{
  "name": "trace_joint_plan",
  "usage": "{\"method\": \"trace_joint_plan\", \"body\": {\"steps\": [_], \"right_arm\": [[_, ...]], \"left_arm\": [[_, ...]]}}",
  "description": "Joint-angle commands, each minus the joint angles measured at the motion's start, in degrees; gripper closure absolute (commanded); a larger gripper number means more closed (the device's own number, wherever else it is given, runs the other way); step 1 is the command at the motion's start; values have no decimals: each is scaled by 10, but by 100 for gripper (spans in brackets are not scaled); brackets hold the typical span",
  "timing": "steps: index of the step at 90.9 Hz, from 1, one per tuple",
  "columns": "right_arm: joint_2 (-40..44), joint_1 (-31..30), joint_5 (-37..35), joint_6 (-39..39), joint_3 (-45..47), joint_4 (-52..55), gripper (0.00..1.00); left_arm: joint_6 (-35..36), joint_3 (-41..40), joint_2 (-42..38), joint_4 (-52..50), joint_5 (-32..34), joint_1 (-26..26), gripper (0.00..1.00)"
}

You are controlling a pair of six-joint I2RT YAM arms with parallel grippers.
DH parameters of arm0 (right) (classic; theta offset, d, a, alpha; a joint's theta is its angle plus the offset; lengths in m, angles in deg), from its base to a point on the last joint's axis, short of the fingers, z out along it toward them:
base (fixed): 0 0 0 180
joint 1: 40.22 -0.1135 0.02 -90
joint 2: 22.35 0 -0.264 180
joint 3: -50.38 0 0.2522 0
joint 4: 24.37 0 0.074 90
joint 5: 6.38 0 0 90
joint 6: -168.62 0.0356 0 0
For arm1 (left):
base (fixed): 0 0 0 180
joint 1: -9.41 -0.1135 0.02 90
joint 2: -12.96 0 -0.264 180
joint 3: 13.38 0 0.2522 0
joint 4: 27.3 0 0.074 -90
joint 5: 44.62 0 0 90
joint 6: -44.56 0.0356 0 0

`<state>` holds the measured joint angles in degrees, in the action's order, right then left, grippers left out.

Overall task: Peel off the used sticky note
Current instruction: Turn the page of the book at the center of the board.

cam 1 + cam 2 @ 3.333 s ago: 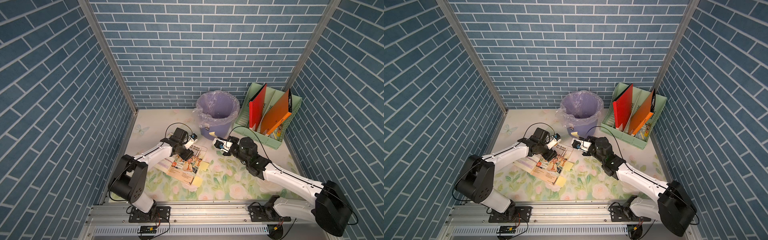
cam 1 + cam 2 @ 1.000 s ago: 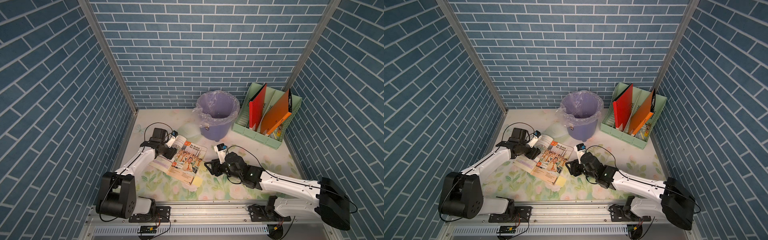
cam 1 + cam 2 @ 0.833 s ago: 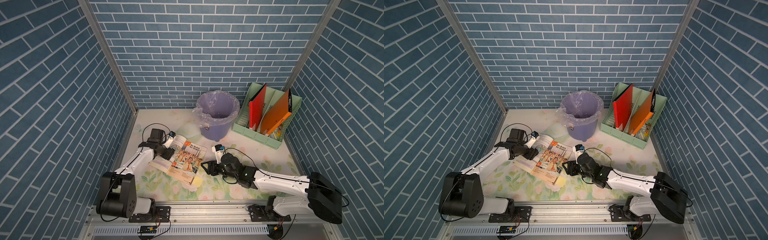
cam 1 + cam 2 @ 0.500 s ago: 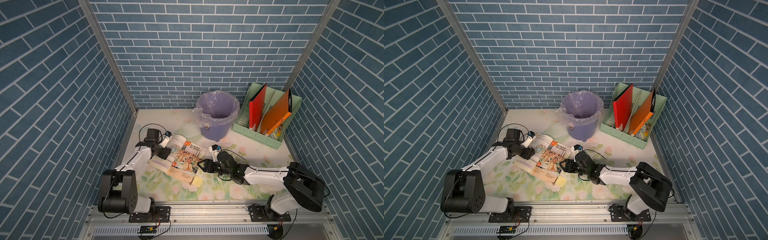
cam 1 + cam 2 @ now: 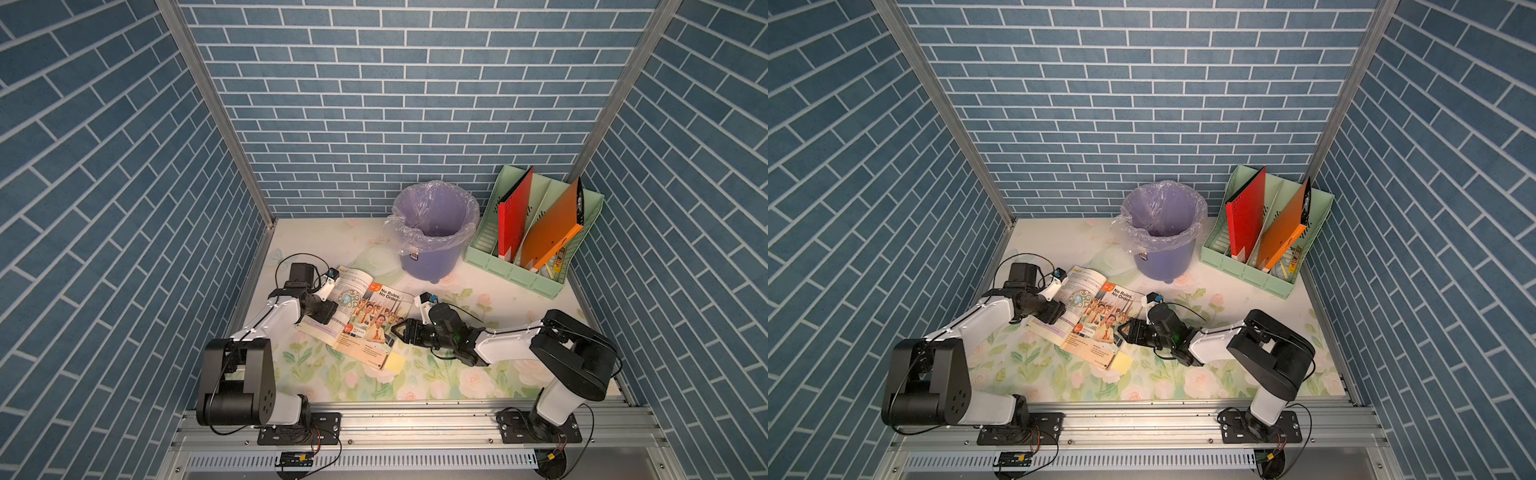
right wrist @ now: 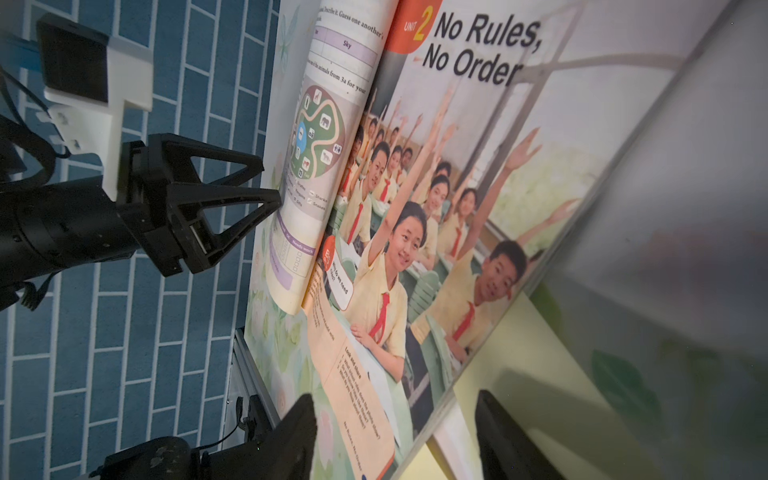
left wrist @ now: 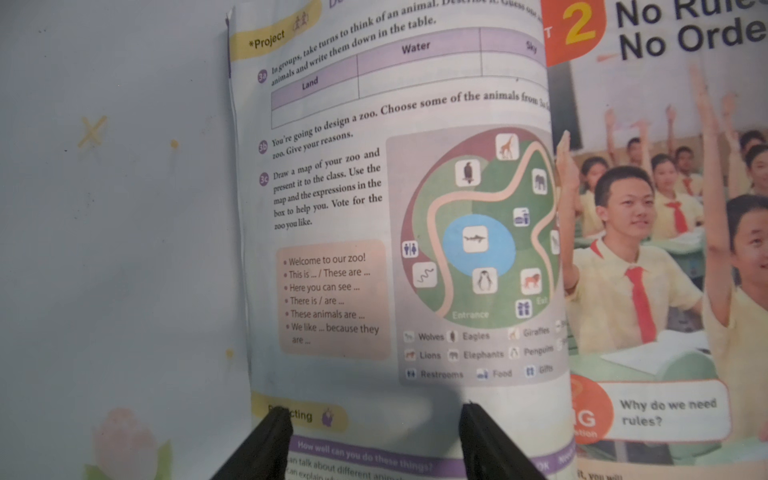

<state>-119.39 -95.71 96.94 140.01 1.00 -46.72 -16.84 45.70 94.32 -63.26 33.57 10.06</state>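
An open textbook (image 5: 365, 320) (image 5: 1096, 318) lies on the flowered table. A yellow sticky note (image 5: 395, 363) (image 5: 1123, 364) pokes out from under its near right corner. My right gripper (image 5: 397, 330) (image 5: 1123, 330) is low at the book's right edge and open. In the right wrist view, that page edge runs between the open jaws of the right gripper (image 6: 395, 399), with the sticky note (image 6: 519, 353) beside one finger. My left gripper (image 5: 330, 312) (image 7: 372, 409) is open over the left page of the book (image 7: 415, 208), with nothing gripped.
A purple bin (image 5: 434, 232) with a plastic liner stands behind the book. At the back right is a green file rack (image 5: 536, 266) with red and orange folders. The blue brick wall is close beside the left arm.
My right gripper has come down from near the bin and slid left to the book's right edge. My left gripper has drawn back to the left page. The right one has opened; the left one stays open.
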Motion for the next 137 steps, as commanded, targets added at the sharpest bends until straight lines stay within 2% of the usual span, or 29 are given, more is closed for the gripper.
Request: {"method": "trace_joint_plan", "body": {"steps": [1, 38, 137], "right_arm": [[-13, 8, 0, 15, 5, -28, 38], [-56, 18, 15, 28, 2, -67, 39], [-88, 23, 46, 39, -21, -127, 43]], "left_arm": [[8, -7, 3, 0, -8, -4, 31], [7, -9, 4, 5, -9, -4, 31], [4, -12, 7, 6, -15, -3, 31]]}}
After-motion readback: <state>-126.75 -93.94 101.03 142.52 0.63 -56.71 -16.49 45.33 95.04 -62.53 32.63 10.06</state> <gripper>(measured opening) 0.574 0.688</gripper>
